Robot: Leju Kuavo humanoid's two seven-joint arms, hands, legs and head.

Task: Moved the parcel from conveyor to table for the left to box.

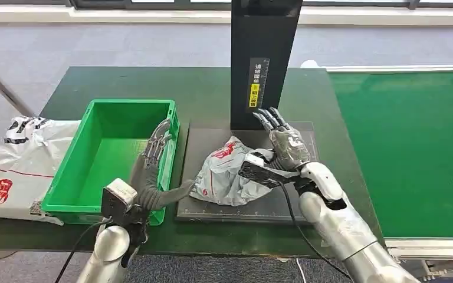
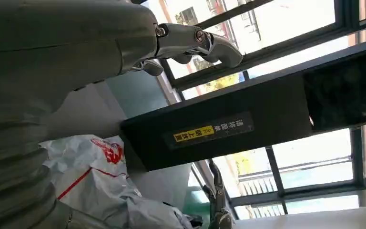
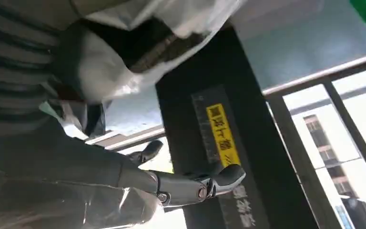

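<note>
Dark green table: mid-frame, our crumpled grey plastic mailer parcel looks light, floppy, slippery. Both our left hand and right hand hover released; we'd pinch a bunched fold.

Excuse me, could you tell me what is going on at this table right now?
A humanoid robot is sorting parcels. A crumpled grey parcel lies on the black mat in front of the black scanner post. The right hand is beside it, fingers spread and holding nothing. The left hand hangs open over the right wall of the green crate, near the parcel but not gripping it. Another white parcel lies left of the crate, and the green conveyor is on the right.
</note>
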